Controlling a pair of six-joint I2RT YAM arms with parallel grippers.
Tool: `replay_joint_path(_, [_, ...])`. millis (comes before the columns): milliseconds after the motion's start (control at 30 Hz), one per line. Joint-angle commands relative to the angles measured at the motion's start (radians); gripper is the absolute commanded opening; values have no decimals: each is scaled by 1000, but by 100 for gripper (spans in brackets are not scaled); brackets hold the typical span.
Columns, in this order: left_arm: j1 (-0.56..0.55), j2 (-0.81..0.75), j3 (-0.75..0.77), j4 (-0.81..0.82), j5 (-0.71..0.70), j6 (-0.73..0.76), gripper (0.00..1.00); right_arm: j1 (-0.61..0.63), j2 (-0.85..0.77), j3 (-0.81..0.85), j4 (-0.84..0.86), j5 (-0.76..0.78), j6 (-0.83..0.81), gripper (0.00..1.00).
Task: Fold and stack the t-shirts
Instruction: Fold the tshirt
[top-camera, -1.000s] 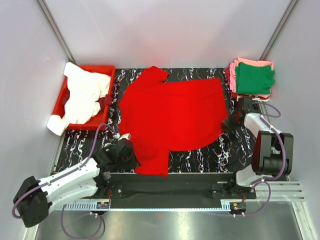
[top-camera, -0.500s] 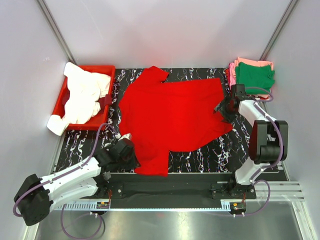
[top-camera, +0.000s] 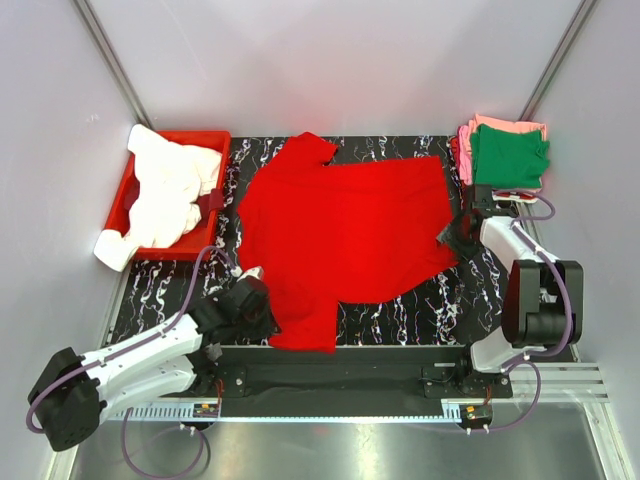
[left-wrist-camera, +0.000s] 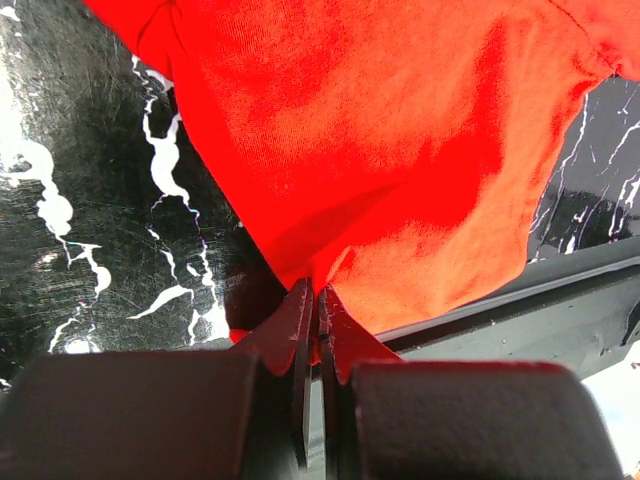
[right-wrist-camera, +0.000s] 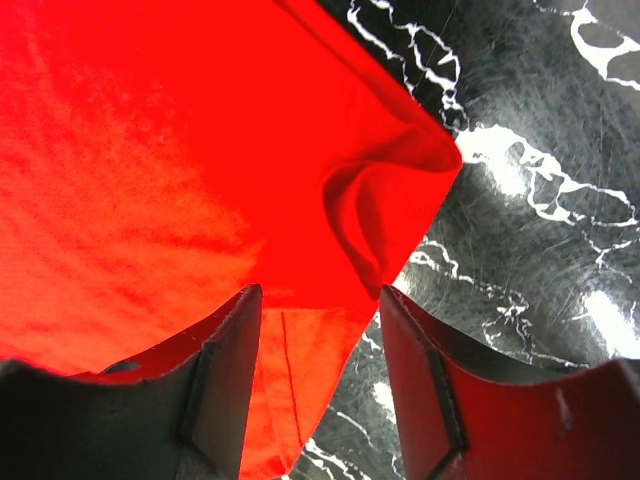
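A bright red t-shirt (top-camera: 345, 225) is spread open and mostly flat on the black marbled mat (top-camera: 400, 310) in the middle of the table, with one sleeve pointing to the far side and the other lying toward the near edge. The left gripper (top-camera: 258, 298) is set at the near left edge of this shirt. In the left wrist view its fingers (left-wrist-camera: 285, 335) are seen pressed together, with a thin fold of the red cloth (left-wrist-camera: 400, 150) pinched between their tips. The right gripper (top-camera: 455, 235) is placed at the right edge of the same shirt, low over the mat. In the right wrist view its fingers (right-wrist-camera: 225, 370) are held apart, and the red cloth (right-wrist-camera: 150, 180) is seen lying in the gap between them without being clamped; a small curled fold is formed at the shirt's corner just beyond the fingertips. At the far right corner a stack of folded shirts is kept, with a green t-shirt (top-camera: 508, 155) on top and a pink t-shirt (top-camera: 480, 125) showing beneath it. At the far left a red bin (top-camera: 215, 140) is placed beside the mat, and white t-shirts (top-camera: 165, 195) are heaped in it unfolded, part of the cloth being draped over its near rim.
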Motion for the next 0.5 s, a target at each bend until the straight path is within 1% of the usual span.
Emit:
replay_joint_path(0, [-1,-15,-4,46,-20,12,4,-5,19,-10,36,45,-19,56])
replay_joint_path(67, [-1,-10,-4,46,-19,13,4,-10,36,-11,49,43,-19,55])
replay_joint_path(100, [-1,-6,-4,47,-19,13,4,-10,47,-13,53,40,-22,53])
replay_joint_path(300, [-1,-1,-6,49,-20,16,4,-11,87,4,67,42,-25,46])
replay_joint_path(333, [-1,-2,-7,49,-20,16,4,-11,89,9,68,42,-25,41])
replay_joint_path(400, [-1,2,-7,52,-20,16,4,-11,95,12,67,42,-29,35])
replay_joint_path(433, [-2,2,-7,50,-22,16,4,-11,95,10,67,42,-31,25])
replay_joint_path(467, [-1,4,-9,50,-22,15,4,-11,90,9,70,45,-29,20])
